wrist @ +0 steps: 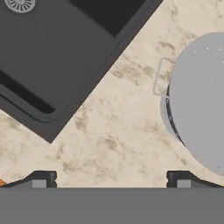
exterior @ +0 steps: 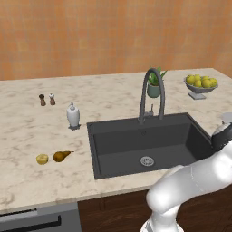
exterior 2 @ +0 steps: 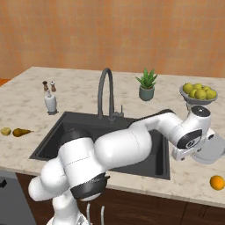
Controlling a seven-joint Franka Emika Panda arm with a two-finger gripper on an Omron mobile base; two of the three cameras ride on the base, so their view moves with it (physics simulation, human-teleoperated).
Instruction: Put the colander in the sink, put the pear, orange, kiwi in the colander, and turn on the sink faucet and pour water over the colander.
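The silvery colander stands on the counter to the right of the sink; its near handle points toward the basin. My gripper is open and holds nothing. It hovers over the bare counter between the sink's right rim and the colander. The orange lies near the counter's front edge, in front of the colander. Left of the sink, the pear and the kiwi lie side by side. The faucet arches over the back of the basin, and no water runs.
A grey footed bowl of lemons and a potted plant stand at the back right. A soap dispenser and two small shakers stand left of the sink. My arm crosses above the sink's front right corner.
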